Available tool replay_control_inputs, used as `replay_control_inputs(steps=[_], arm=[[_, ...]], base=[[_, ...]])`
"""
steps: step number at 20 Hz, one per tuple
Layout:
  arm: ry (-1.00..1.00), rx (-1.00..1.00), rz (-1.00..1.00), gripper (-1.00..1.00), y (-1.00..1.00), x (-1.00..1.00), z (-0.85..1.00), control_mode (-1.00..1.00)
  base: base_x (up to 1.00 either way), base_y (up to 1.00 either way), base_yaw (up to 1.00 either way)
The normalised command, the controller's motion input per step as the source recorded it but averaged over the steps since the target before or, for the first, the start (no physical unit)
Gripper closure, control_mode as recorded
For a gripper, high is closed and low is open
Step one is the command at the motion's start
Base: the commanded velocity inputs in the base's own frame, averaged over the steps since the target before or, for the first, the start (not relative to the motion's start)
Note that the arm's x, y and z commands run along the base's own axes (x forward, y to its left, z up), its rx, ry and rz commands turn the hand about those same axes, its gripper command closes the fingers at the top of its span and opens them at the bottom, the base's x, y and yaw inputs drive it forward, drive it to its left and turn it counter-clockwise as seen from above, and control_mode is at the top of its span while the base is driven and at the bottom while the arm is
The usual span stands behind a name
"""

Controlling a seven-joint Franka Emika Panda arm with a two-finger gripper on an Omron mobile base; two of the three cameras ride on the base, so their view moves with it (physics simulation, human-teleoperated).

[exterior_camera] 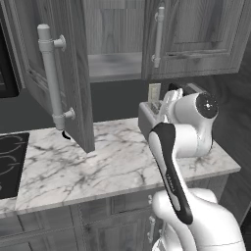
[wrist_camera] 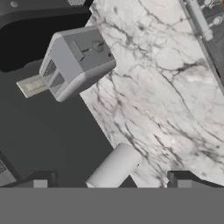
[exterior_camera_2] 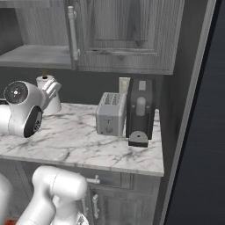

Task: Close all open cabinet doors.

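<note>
Grey wood-grain cabinet doors (exterior_camera: 73, 73), pale metal handles (exterior_camera: 51, 73), glossy veined marble counter (exterior_camera: 112, 166).

White veined marble counter (exterior_camera: 98, 166), dark backsplash wall (exterior_camera: 115, 100), black cooktop (exterior_camera: 10, 162), grey toaster (exterior_camera_2: 110, 114), black coffee machine (exterior_camera_2: 140, 112)

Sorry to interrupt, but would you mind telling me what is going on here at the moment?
The robot arm is at a marble counter under grey wall cabinets. The left cabinet door hangs wide open over the counter, showing a bare shelf; the right cabinet door looks closed. The pincer holds nothing and points down near the toaster, with its fingers apart.
</note>
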Motion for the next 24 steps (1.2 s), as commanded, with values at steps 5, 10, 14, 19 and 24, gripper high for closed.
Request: replay_control_inputs(steps=[5, 10, 14, 19, 24], arm=[[-0.1, -0.07, 0.0, -1.0, 0.23, -0.51, -0.01, -1.0], [-0.22, -0.16, 0.0, -1.0, 0.28, -0.74, 0.23, -1.0], [-0.14, -0.2, 0.0, -1.0, 0.17, -0.62, 0.31, -1.0], [-0.04, -0.24, 0.02, -1.0, 0.16, -0.43, 0.3, -1.0], [-0.01, -0.25, 0.14, -1.0, 0.0, -0.38, 0.03, -1.0]], base=[[0.0, 0.0, 0.0], [0.0, 0.0, 0.0], [0.0, 0.0, 0.0], [0.0, 0.0, 0.0], [0.0, 0.0, 0.0]])
